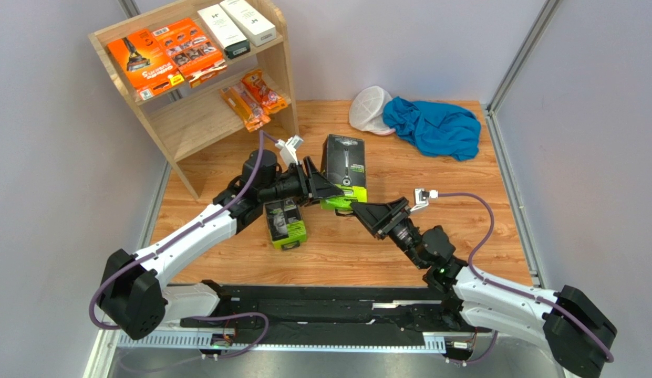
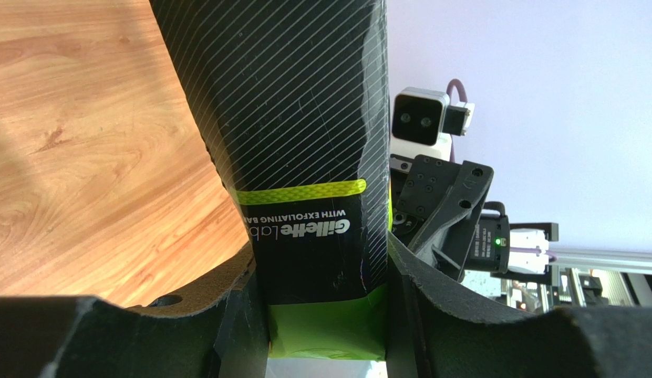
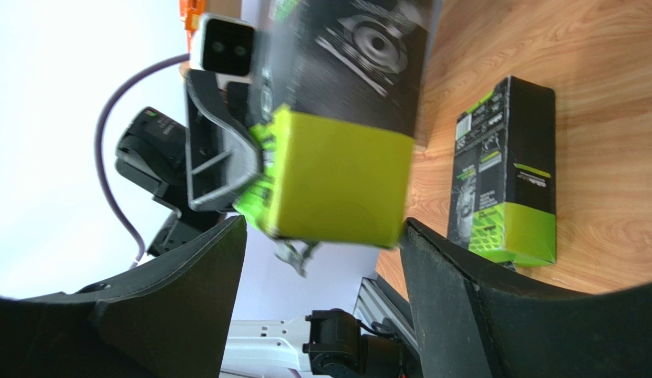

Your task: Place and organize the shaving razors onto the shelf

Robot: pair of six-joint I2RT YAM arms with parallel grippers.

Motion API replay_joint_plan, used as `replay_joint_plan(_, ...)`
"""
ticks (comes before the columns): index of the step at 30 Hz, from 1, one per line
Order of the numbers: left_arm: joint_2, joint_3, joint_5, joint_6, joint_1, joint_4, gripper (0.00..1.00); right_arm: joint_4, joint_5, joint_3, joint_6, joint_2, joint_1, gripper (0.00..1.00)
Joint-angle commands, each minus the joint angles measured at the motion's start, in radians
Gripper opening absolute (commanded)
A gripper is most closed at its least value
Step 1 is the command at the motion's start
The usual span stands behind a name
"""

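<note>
My left gripper (image 1: 327, 187) is shut on the lime end of a black-and-lime razor pack (image 1: 343, 167) and holds it above the table; in the left wrist view the pack (image 2: 305, 157) fills the space between the fingers (image 2: 226, 323). My right gripper (image 1: 367, 211) is open, its jaws spread just below that pack's lime end (image 3: 337, 185) without gripping it. A second black-and-lime pack (image 1: 285, 223) lies flat on the table and also shows in the right wrist view (image 3: 506, 173). The shelf (image 1: 283, 67) holds two flat orange packs (image 1: 143, 61), two white boxes (image 1: 223, 30) and two small orange packets (image 1: 244, 106).
A blue cloth (image 1: 431, 126) and a white mesh cap (image 1: 370, 109) lie at the table's far right. Grey walls close in the wooden table (image 1: 463, 228) on the left, back and right. The two grippers are close together at the table's middle.
</note>
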Motion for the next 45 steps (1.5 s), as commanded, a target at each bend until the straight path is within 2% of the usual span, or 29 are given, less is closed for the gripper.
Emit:
replay_joint_plan(1, -0.034, -0.003, 0.042, -0.007, -0.009, 0.136, 0.00, 0.091, 0.013, 0.030, -0.043, -0.017, 0.001, 0.74)
replay_joint_plan(7, -0.033, -0.015, 0.038, -0.016, -0.012, 0.155, 0.00, 0.065, 0.011, 0.037, -0.044, -0.037, -0.001, 0.72)
replay_joint_plan(15, -0.037, -0.027, 0.046, -0.007, -0.035, 0.147, 0.00, 0.085, 0.016, 0.046, -0.012, 0.008, -0.001, 0.65)
replay_joint_plan(20, -0.068, -0.063, 0.040, 0.003, -0.046, 0.133, 0.00, 0.111, 0.066, 0.024, 0.031, 0.006, 0.001, 0.69)
replay_joint_plan(24, -0.096, -0.089, 0.026, 0.016, -0.050, 0.112, 0.00, 0.105, 0.064, 0.023, 0.023, -0.001, 0.001, 0.67)
replay_joint_plan(25, -0.103, -0.095, 0.020, 0.016, -0.050, 0.103, 0.00, 0.102, 0.056, 0.028, 0.023, 0.000, 0.001, 0.65)
replay_joint_plan(29, -0.116, -0.100, 0.013, 0.022, -0.050, 0.098, 0.00, 0.119, 0.031, 0.039, 0.019, 0.017, 0.001, 0.43)
replay_joint_plan(31, -0.126, -0.093, -0.025, 0.041, -0.050, 0.061, 0.00, 0.122, 0.012, 0.051, 0.019, 0.029, 0.001, 0.39)
replay_joint_plan(33, -0.136, -0.083, -0.049, 0.052, -0.049, 0.043, 0.00, 0.113, -0.002, 0.060, 0.019, 0.034, 0.001, 0.27)
replay_joint_plan(34, -0.136, -0.071, -0.054, 0.062, -0.050, 0.023, 0.02, 0.110, -0.013, 0.068, 0.017, 0.037, 0.001, 0.25)
replay_joint_plan(36, -0.130, -0.021, -0.080, 0.113, -0.049, -0.035, 0.11, 0.098, -0.016, 0.069, 0.014, 0.035, 0.001, 0.24)
replay_joint_plan(39, -0.142, 0.049, -0.159, 0.212, -0.049, -0.237, 0.46, 0.029, -0.013, 0.071, 0.010, 0.006, 0.001, 0.20)
replay_joint_plan(40, -0.148, 0.066, -0.189, 0.237, -0.047, -0.284, 0.64, -0.002, -0.009, 0.074, 0.008, -0.016, 0.001, 0.19)
replay_joint_plan(42, -0.177, 0.114, -0.265, 0.308, -0.041, -0.401, 0.74, -0.121, -0.002, 0.088, 0.002, -0.046, -0.001, 0.15)
replay_joint_plan(43, -0.188, 0.126, -0.275, 0.334, -0.033, -0.430, 0.83, -0.161, 0.002, 0.092, 0.003, -0.072, -0.004, 0.15)
replay_joint_plan(45, -0.200, 0.172, -0.278, 0.392, 0.008, -0.541, 0.89, -0.259, -0.004, 0.105, 0.002, -0.093, -0.012, 0.11)
